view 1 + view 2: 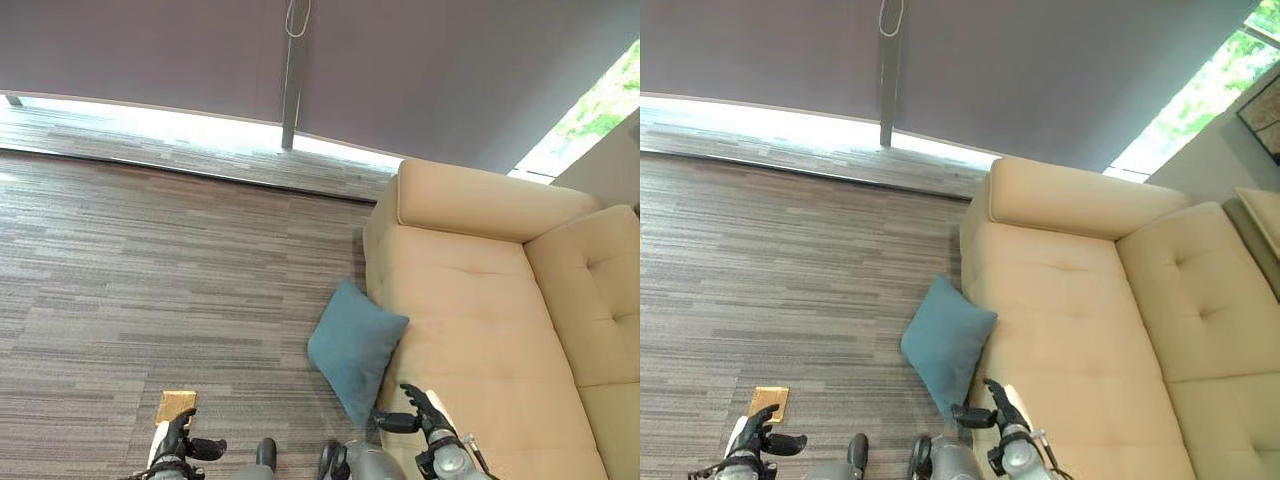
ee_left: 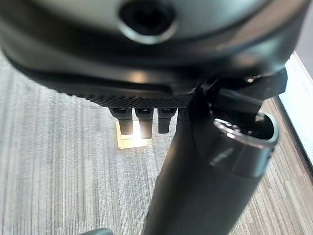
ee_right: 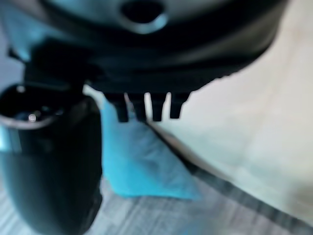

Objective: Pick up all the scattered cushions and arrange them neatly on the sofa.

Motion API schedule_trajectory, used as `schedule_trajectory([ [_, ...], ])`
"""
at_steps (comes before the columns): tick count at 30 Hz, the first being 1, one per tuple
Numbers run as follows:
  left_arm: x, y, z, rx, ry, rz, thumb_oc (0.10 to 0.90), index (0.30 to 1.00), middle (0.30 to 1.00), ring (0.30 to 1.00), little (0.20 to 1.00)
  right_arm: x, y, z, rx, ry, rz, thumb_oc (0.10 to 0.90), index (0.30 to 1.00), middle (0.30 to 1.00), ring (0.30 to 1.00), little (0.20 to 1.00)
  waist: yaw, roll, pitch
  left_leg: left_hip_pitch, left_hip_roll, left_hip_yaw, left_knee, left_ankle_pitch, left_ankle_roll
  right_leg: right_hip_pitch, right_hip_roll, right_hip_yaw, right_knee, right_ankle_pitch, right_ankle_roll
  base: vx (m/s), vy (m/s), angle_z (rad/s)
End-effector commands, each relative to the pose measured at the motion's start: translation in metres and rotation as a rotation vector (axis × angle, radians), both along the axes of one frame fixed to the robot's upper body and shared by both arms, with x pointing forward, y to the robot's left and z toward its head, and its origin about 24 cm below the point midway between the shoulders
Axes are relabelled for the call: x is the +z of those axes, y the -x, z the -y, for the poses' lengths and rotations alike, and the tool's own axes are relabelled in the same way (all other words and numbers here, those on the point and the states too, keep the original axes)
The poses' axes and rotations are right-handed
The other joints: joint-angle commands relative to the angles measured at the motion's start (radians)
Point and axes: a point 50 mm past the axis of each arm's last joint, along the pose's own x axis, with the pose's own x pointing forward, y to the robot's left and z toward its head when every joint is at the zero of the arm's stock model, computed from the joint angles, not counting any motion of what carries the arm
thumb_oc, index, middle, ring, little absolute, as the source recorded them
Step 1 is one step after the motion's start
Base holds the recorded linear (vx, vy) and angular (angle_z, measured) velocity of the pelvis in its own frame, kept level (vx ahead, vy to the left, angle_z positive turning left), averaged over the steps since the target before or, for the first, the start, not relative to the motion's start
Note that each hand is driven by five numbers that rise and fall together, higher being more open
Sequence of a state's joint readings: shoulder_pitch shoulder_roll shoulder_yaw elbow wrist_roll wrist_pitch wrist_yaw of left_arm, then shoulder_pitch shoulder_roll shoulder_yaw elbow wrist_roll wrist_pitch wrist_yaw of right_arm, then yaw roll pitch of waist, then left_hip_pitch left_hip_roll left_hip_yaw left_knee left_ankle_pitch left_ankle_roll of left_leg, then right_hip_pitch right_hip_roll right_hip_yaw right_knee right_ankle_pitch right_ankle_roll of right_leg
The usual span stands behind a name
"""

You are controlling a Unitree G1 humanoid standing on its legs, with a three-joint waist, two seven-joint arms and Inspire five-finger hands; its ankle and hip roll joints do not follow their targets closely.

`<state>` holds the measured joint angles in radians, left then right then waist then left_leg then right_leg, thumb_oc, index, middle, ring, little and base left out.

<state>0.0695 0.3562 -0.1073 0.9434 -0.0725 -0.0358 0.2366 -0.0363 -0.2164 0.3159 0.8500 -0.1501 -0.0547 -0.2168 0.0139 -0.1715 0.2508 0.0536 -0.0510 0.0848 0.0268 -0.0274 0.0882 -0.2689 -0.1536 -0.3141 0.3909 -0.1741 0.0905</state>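
Against the sofa (image 1: 470, 290) front, a blue cushion (image 1: 355, 345), tilted.

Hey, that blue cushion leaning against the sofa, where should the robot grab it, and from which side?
Probably the blue cushion's lower corner, the part nearest the right hand. It stands on edge on the floor, tilted against the front of the sofa, so its floor-side face is exposed. Coming in from the floor side, the open right hand could pinch that edge. The left hand hangs farther away.
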Motion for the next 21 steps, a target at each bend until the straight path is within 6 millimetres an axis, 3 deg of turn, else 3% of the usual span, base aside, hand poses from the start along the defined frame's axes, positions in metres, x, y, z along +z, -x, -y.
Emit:
schedule_trajectory([
  [1, 0.005, 0.002, -0.002, -0.040, -0.046, 0.042, 0.800, 0.900, 0.900, 0.900, 0.900, 0.011, -0.014, 0.012, -0.029, 0.023, 0.077, 0.800, 0.900, 0.900, 0.900, 0.900, 0.000, -0.049, -0.002, -0.040, 0.009, -0.016, 0.122, -0.171, -0.040, 0.073, 0.000, -0.086, -0.201, 0.166, 0.032, 0.22, -0.004, -0.32],
  [4, 0.004, 0.001, 0.002, -0.057, -0.044, 0.045, 0.800, 0.900, 0.900, 0.900, 0.900, 0.009, -0.010, 0.010, -0.027, 0.010, 0.068, 0.800, 0.900, 0.900, 0.900, 0.900, -0.008, -0.061, -0.014, -0.028, -0.005, -0.015, 0.139, -0.199, -0.046, 0.109, 0.020, -0.066, -0.251, 0.153, 0.018, 0.25, -0.033, -0.13],
  [5, 0.002, 0.003, 0.010, -0.078, -0.030, 0.035, 0.800, 0.900, 0.900, 0.900, 0.900, 0.006, -0.002, 0.014, -0.042, 0.013, 0.049, 0.800, 0.900, 0.900, 0.900, 0.900, -0.021, -0.073, -0.038, -0.018, -0.003, -0.017, 0.185, -0.223, -0.071, 0.133, 0.042, -0.036, -0.261, 0.143, -0.006, 0.31, -0.071, 0.11],
  [6, 0.001, 0.004, 0.012, -0.079, -0.026, 0.032, 0.800, 0.900, 0.900, 0.900, 0.900, 0.005, -0.001, 0.014, -0.050, 0.008, 0.045, 0.800, 0.900, 0.900, 0.900, 0.900, -0.023, -0.078, -0.047, -0.026, 0.005, -0.007, 0.232, -0.211, -0.088, 0.156, 0.044, -0.039, -0.280, 0.142, -0.019, 0.49, -0.148, 0.13],
  [7, -0.001, 0.008, 0.017, -0.100, -0.014, 0.021, 0.800, 0.900, 0.900, 0.900, 0.900, 0.003, 0.003, 0.016, -0.064, -0.005, 0.034, 0.800, 0.900, 0.900, 0.900, 0.900, -0.032, -0.082, -0.061, -0.051, 0.042, 0.007, 0.375, -0.162, -0.130, 0.204, 0.078, -0.014, -0.314, 0.132, -0.047, 0.33, -0.104, 0.09],
  [8, -0.001, 0.007, 0.018, -0.108, -0.012, 0.022, 0.800, 0.900, 0.900, 0.900, 0.900, 0.004, 0.004, 0.019, -0.070, -0.003, 0.036, 0.800, 0.900, 0.900, 0.900, 0.900, -0.031, -0.080, -0.061, -0.076, 0.054, 0.009, 0.454, -0.136, -0.142, 0.225, 0.088, 0.001, -0.323, 0.124, -0.064, 0.28, -0.069, 0.04],
  [10, -0.002, 0.007, 0.020, -0.109, -0.006, 0.016, 0.800, 0.900, 0.900, 0.900, 0.900, 0.003, 0.004, 0.021, -0.078, -0.004, 0.031, 0.800, 0.900, 0.900, 0.900, 0.900, -0.029, -0.082, -0.059, -0.120, 0.070, 0.004, 0.540, -0.112, -0.146, 0.252, 0.096, 0.019, -0.328, 0.102, -0.083, 0.11, 0.024, -0.17],
  [12, -0.003, 0.005, 0.022, -0.117, -0.006, 0.014, 0.800, 0.900, 0.900, 0.900, 0.900, 0.003, 0.003, 0.022, -0.079, -0.003, 0.032, 0.800, 0.900, 0.900, 0.900, 0.900, -0.030, -0.084, -0.056, -0.151, 0.089, 0.012, 0.557, -0.127, -0.139, 0.258, 0.094, 0.025, -0.325, 0.093, -0.085, 0.07, 0.061, -0.68],
  [13, -0.005, 0.005, 0.025, -0.134, -0.004, -0.001, 0.800, 0.900, 0.900, 0.900, 0.900, 0.004, 0.002, 0.024, -0.083, -0.004, 0.034, 0.800, 0.900, 0.900, 0.900, 0.900, -0.028, -0.091, -0.056, -0.174, 0.111, 0.015, 0.491, -0.171, -0.119, 0.272, 0.086, 0.047, -0.323, 0.082, -0.072, 0.12, 0.121, -0.51],
  [15, -0.006, 0.005, 0.028, -0.146, -0.003, -0.007, 0.800, 0.900, 0.900, 0.900, 0.900, 0.005, 0.001, 0.024, -0.075, -0.006, 0.038, 0.800, 0.900, 0.900, 0.900, 0.900, -0.028, -0.088, -0.064, -0.177, 0.120, -0.014, 0.388, -0.179, -0.118, 0.281, 0.084, 0.073, -0.326, 0.073, -0.057, 0.17, 0.178, -0.30],
  [18, -0.008, 0.004, 0.034, -0.162, 0.005, -0.009, 0.800, 0.900, 0.900, 0.900, 0.900, 0.006, 0.000, 0.024, -0.061, -0.007, 0.042, 0.800, 0.900, 0.900, 0.900, 0.900, -0.016, -0.070, -0.066, -0.172, 0.136, -0.116, 0.200, -0.086, -0.152, 0.303, 0.091, 0.129, -0.327, 0.064, -0.045, 0.14, 0.200, -0.58],
  [19, -0.008, 0.004, 0.034, -0.162, 0.005, -0.009, 0.800, 0.900, 0.900, 0.900, 0.900, 0.006, 0.000, 0.024, -0.061, -0.007, 0.042, 0.800, 0.900, 0.900, 0.900, 0.900, -0.014, -0.071, -0.064, -0.166, 0.137, -0.115, 0.194, -0.084, -0.152, 0.306, 0.091, 0.130, -0.327, 0.063, -0.045, 0.09, 0.163, -0.69],
  [20, -0.009, 0.003, 0.039, -0.165, 0.018, -0.005, 0.800, 0.900, 0.900, 0.900, 0.900, 0.007, -0.001, 0.023, -0.052, -0.010, 0.046, 0.800, 0.900, 0.900, 0.900, 0.900, -0.006, -0.064, -0.061, -0.170, 0.128, -0.187, 0.161, -0.062, -0.161, 0.311, 0.094, 0.155, -0.322, 0.061, -0.043, 0.05, 0.356, -0.63],
  [21, 0.012, -0.014, 0.001, -0.008, 0.021, 0.123, 0.800, 0.900, 0.900, 0.900, 0.900, 0.016, -0.009, 0.034, -0.048, 0.033, 0.084, 0.800, 0.900, 0.900, 0.900, 0.900, -0.004, -0.030, -0.056, -0.161, 0.101, -0.289, 0.139, -0.053, -0.175, 0.305, 0.092, 0.217, -0.299, 0.066, -0.033, 0.05, 0.359, -0.61],
])
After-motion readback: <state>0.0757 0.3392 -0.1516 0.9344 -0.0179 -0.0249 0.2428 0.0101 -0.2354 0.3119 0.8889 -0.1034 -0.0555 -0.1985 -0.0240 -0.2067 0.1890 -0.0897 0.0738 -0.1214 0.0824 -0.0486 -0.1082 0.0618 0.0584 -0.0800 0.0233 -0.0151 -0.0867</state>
